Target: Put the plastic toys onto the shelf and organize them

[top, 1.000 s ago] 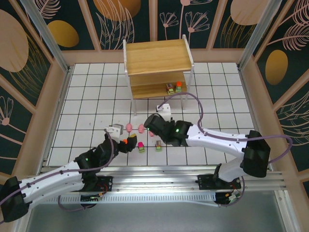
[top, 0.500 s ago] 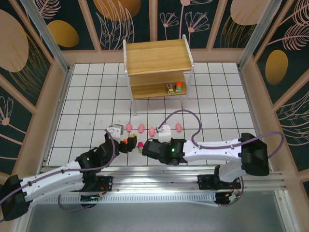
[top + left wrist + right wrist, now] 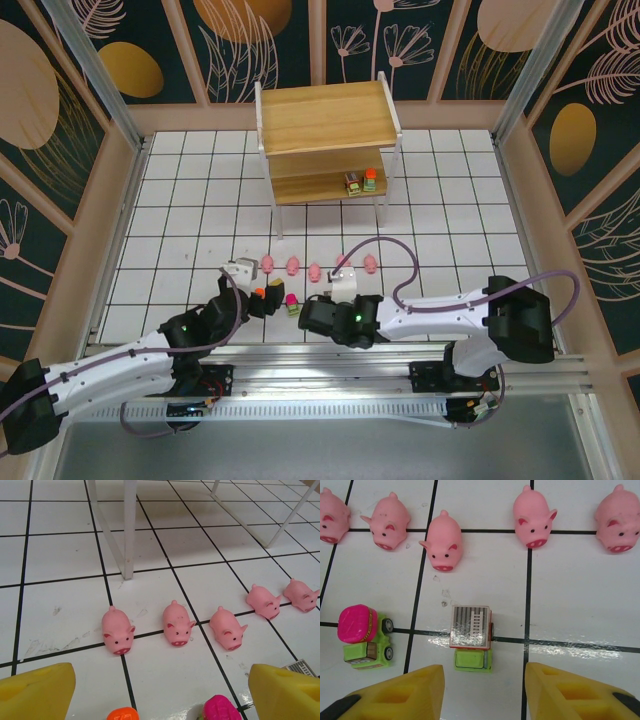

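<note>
Right gripper (image 3: pixel 482 676) had drawn back toward my base, fingers spread before red-topped truck (image 3: pixel 471 632) | my left gripper (image 3: pixel 160 690) likewise released | pigs (image 3: pixel 441 542) rowed on table | two toys (image 3: pixel 361 182) on shelf (image 3: pixel 325 115) lower board

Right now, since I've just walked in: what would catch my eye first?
A row of five pink pigs lies on the white tiles, in front of the shelf. Two small toys sit on the shelf's lower board. The right claw is open, with a green truck just ahead of it.
</note>
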### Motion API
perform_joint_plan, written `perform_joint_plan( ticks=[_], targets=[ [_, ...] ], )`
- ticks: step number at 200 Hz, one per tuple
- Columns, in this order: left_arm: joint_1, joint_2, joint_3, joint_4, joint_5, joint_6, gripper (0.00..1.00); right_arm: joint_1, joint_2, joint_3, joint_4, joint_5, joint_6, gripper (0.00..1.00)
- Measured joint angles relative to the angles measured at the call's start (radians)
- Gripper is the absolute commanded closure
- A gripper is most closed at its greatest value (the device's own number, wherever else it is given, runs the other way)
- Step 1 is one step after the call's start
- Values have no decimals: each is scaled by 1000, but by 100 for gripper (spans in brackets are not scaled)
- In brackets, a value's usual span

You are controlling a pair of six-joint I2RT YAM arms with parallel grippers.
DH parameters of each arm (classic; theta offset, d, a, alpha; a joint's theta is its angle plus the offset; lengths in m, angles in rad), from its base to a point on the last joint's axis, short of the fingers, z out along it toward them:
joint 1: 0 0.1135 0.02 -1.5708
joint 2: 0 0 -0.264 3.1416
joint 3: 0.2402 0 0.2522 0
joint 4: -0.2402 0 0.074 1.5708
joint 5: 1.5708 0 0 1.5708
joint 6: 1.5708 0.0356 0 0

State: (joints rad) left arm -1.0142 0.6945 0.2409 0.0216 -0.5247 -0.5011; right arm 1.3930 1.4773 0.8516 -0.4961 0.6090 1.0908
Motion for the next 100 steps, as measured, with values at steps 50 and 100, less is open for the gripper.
perform_joint_plan(
  ticks=[50,100],
  targets=[
    [-6,30,0,0,0,0,10,-14,76,0,46,-13,-6,50],
    [-9,-24,0,0,0,0,10,-17,128,14,59,-27,-11,50]
  ],
)
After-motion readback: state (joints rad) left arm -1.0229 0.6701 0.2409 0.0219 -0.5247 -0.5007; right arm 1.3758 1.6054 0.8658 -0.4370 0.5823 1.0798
